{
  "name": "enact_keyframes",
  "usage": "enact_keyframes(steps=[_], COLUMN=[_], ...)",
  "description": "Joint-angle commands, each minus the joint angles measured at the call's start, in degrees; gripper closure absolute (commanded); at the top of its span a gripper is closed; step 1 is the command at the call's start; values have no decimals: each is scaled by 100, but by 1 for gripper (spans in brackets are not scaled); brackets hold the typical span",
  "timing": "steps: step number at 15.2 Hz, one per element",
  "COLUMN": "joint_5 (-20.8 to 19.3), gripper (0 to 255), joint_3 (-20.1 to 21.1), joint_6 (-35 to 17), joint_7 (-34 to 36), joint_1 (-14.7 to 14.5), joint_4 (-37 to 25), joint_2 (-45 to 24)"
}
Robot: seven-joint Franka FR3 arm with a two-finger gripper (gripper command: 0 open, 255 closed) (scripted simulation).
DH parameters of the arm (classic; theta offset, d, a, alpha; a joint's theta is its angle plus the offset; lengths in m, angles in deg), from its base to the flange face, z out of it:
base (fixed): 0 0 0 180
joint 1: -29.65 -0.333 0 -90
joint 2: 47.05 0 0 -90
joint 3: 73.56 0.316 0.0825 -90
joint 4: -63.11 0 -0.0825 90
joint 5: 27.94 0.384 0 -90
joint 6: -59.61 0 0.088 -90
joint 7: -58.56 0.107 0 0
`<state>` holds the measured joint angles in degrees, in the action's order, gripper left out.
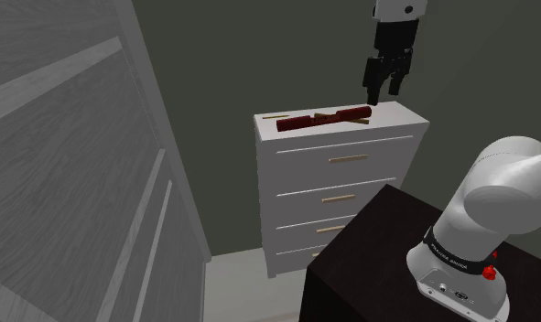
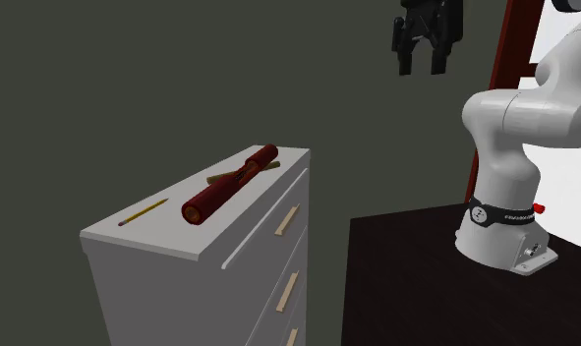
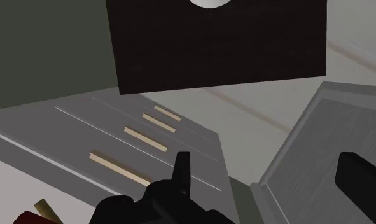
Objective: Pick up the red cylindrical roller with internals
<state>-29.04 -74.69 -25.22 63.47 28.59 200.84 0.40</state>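
Note:
A dark red cylindrical roller (image 1: 323, 117) (image 2: 229, 187) lies lengthwise on top of a white dresser (image 1: 341, 174) (image 2: 150, 241), with tan sticks (image 2: 219, 180) crossing it near its middle. My black gripper (image 1: 384, 89) (image 2: 422, 61) hangs open in the air, above and beyond the roller's end at the shoulder view's right. It holds nothing and is clear of the roller. In the wrist view the gripper (image 3: 269, 184) looks down the dresser's drawer front (image 3: 116, 137), and a sliver of the red roller (image 3: 26, 219) shows beside one finger.
A thin pencil-like stick (image 2: 143, 211) lies on the dresser top past the roller's other end. My dark stand (image 1: 369, 247) sits close in front of the dresser. A grey panelled door (image 1: 67, 183) fills the shoulder view's left. A red-brown post (image 2: 499, 88) rises behind the arm.

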Motion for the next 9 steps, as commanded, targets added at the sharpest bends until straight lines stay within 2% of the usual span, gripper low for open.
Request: enact_keyframes(steps=[1, 9], joint_5=[0, -853], gripper=[0, 0], joint_3=[0, -970], joint_6=[0, -1204], joint_7=[0, -1788], joint_1=[0, -81], joint_4=[0, 243], joint_2=[0, -787])
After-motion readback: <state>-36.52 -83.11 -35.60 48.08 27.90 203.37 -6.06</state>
